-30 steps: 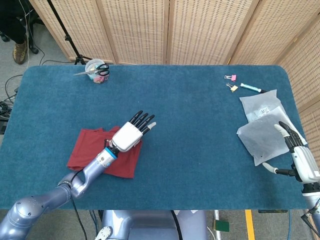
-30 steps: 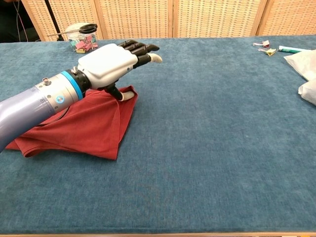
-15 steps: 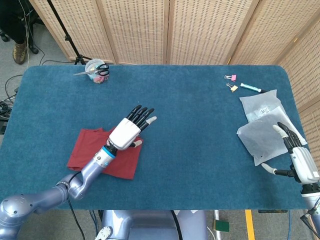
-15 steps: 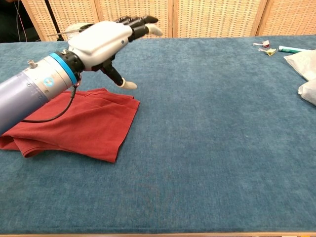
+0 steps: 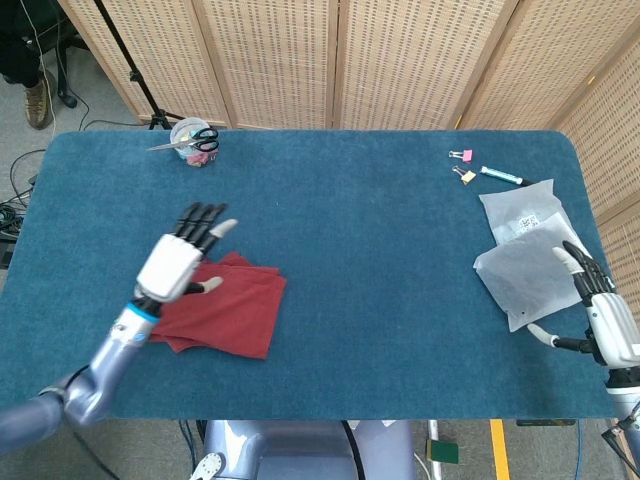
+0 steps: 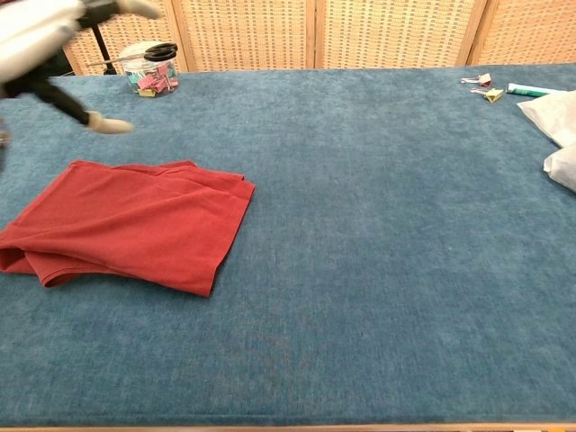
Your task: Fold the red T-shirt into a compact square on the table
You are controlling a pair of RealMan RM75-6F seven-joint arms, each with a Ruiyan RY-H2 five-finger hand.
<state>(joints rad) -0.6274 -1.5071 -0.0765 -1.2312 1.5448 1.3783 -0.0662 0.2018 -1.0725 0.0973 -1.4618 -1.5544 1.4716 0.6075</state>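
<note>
The red T-shirt [image 5: 232,312] [image 6: 135,223] lies folded into a rough square on the blue table [image 5: 380,250] at the front left, with nothing on it. My left hand [image 5: 180,260] [image 6: 45,27] hovers raised above the shirt's left part, fingers spread, holding nothing and not touching the cloth. At the table's right front edge, my right hand [image 5: 598,305] is open beside a plastic bag; the chest view does not show this hand.
A clear jar with scissors [image 5: 194,140] [image 6: 148,65] stands at the back left. Binder clips [image 5: 462,165] [image 6: 484,86] and a marker [image 5: 502,176] lie at the back right. Two plastic bags [image 5: 524,250] [image 6: 558,121] lie near the right edge.
My left hand has lifted off the shirt and swung left and up, leaving the cloth folded on the table. The right hand has barely moved.
</note>
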